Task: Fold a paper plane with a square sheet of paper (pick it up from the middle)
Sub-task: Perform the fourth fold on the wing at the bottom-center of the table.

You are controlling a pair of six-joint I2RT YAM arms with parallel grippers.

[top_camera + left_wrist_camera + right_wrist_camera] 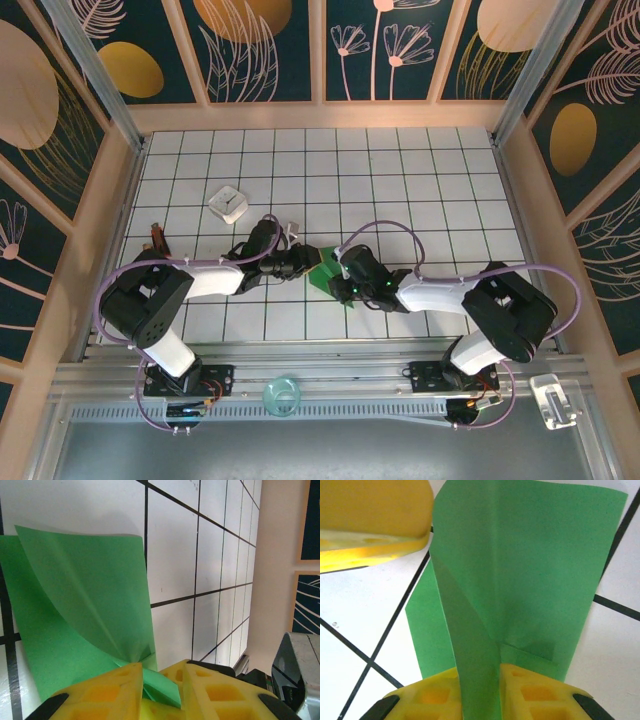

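Observation:
The square sheet of paper, bright green and creased, lies folded on the tiled table between the two arms. A paper plane is not yet made. My left gripper comes in from the left. In its wrist view a corner of the paper lies loose in the gap of the left gripper, jaws apart. My right gripper comes in from the right. A raised flap of the paper stands in the gap of the right gripper, jaws apart. A left finger shows close by.
A small white square box sits on the tiles behind the left arm. A clear round object and a clear holder rest on the metal rail at the near edge. Wooden walls enclose the table.

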